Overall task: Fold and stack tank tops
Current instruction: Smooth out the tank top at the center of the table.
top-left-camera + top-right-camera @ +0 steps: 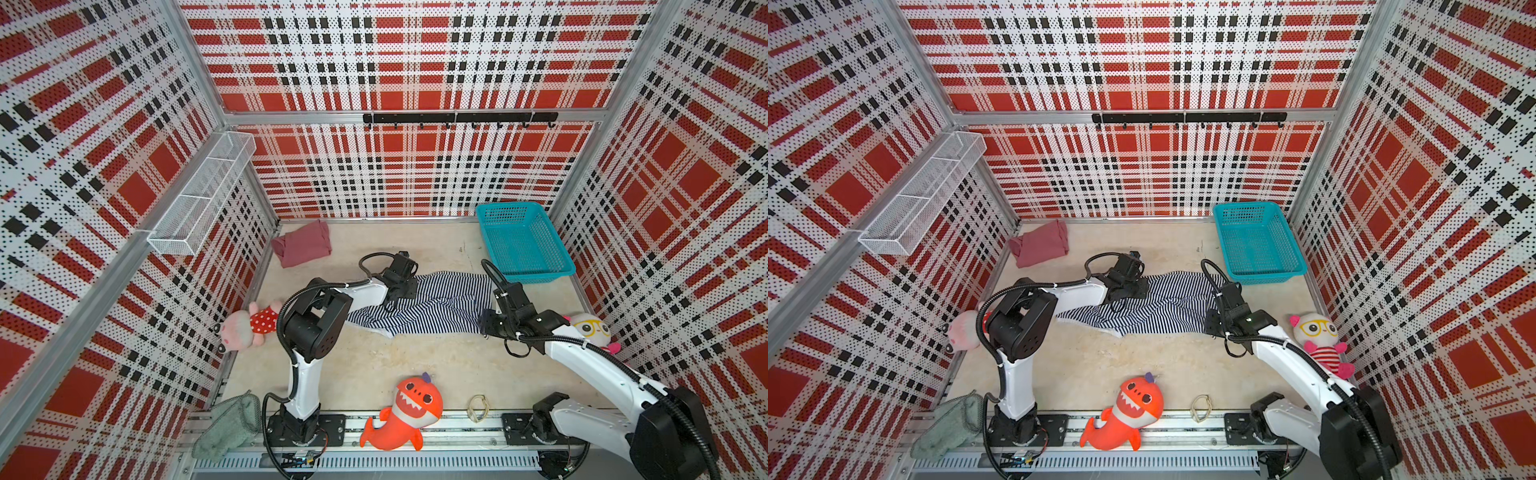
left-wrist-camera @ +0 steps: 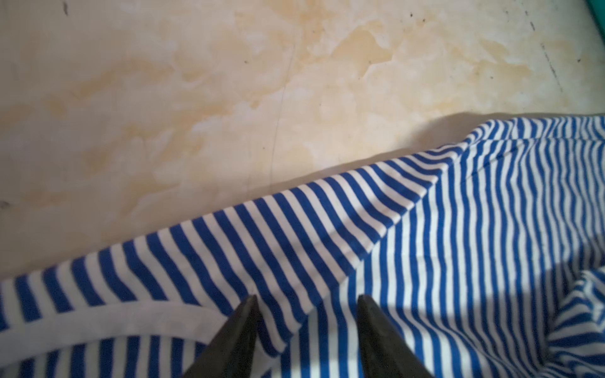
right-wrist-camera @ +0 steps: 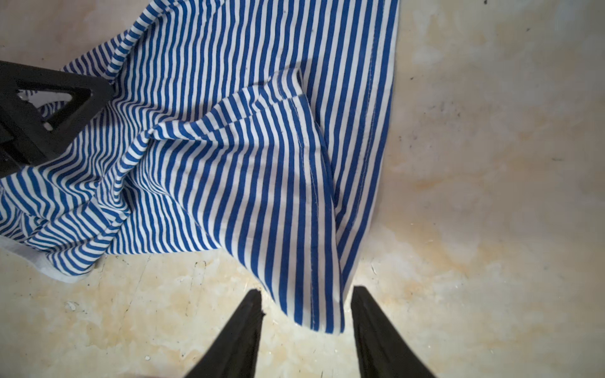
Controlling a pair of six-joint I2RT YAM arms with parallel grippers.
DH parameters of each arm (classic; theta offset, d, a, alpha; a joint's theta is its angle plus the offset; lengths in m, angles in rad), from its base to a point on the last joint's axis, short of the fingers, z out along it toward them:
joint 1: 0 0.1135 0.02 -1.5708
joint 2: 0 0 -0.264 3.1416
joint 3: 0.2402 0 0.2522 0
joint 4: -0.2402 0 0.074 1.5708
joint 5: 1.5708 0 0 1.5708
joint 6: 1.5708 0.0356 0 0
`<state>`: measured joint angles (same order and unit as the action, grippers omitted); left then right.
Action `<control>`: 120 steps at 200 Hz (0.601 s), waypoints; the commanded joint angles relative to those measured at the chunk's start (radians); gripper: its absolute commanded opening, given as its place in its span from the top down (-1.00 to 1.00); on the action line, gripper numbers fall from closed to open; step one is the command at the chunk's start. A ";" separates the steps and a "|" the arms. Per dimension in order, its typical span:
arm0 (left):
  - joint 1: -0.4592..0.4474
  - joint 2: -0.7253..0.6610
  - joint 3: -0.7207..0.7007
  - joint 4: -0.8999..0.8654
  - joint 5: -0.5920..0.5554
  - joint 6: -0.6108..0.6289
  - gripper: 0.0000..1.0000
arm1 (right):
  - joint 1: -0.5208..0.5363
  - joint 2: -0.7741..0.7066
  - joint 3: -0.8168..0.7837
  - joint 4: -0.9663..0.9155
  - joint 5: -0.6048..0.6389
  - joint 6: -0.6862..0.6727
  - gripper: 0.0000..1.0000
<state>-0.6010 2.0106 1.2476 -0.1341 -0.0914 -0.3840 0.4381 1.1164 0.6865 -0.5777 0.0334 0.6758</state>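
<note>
The striped tank top (image 1: 440, 309) lies rumpled on the surface (image 1: 374, 365). The left pincer (image 2: 304, 299), half-open, is over its far-left edge. The right pincer (image 3: 306, 291), half-open, straddles its near-right corner.

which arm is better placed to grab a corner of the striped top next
Right. In the right wrist view a hem corner of the striped tank top lies between the jaws of the open right gripper. The left gripper is over a folded edge, with no corner between its jaws.
</note>
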 commanded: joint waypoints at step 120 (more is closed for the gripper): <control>0.007 -0.041 -0.022 -0.080 -0.045 0.061 0.21 | 0.005 0.040 0.016 0.077 -0.010 0.006 -0.13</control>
<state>-0.5884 1.9942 1.2621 -0.2180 -0.1574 -0.3206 0.4381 1.1259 0.6777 -0.5350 0.0216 0.6842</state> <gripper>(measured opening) 0.403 0.560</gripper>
